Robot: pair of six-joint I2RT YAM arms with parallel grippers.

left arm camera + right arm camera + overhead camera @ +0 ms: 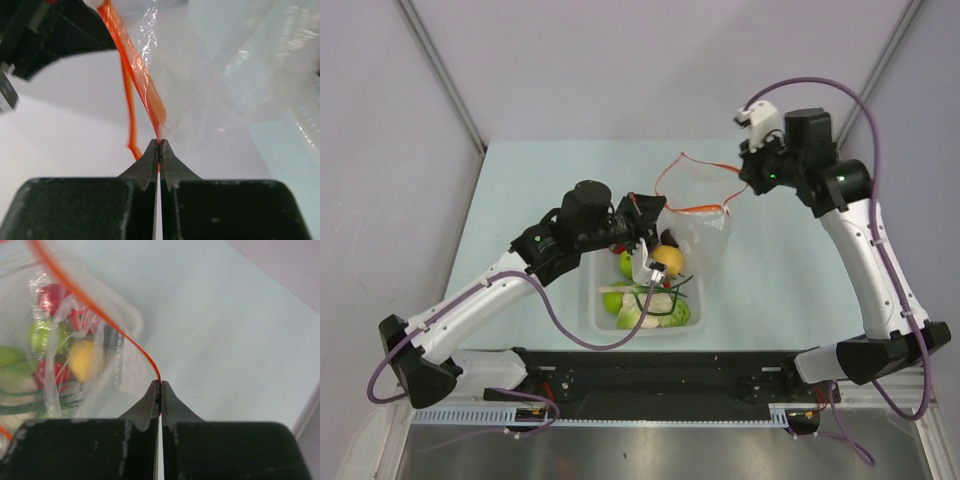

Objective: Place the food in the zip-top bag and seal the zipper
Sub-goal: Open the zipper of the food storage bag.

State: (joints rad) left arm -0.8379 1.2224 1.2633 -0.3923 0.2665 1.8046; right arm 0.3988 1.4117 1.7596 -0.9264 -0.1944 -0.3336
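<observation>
Both my tools are closed tight on the zipper (701,208), 1 on each lip of the bag's mouth. The left tool (646,214) pinches the red strip just over the far edge of the basket (588,305). The right tool (747,184) pinches it out beyond the basket's far right corner. So the mouth's ends are free between the tools, 1 at the far side and 1 at the near right, and the 2 lips bow apart into an open loop.

The bag (708,240) hangs from that loop, clear and crinkled, its lower end sagging over the basket's far right part. The food lies nearer to me than the mouth: lemon (667,259), green fruit (626,264), cabbage (650,313). Through the film I cannot tell which pieces are inside the bag and which sit in the basket. I judge the left arm is nearer the food, but releasing would drop that lip.
</observation>
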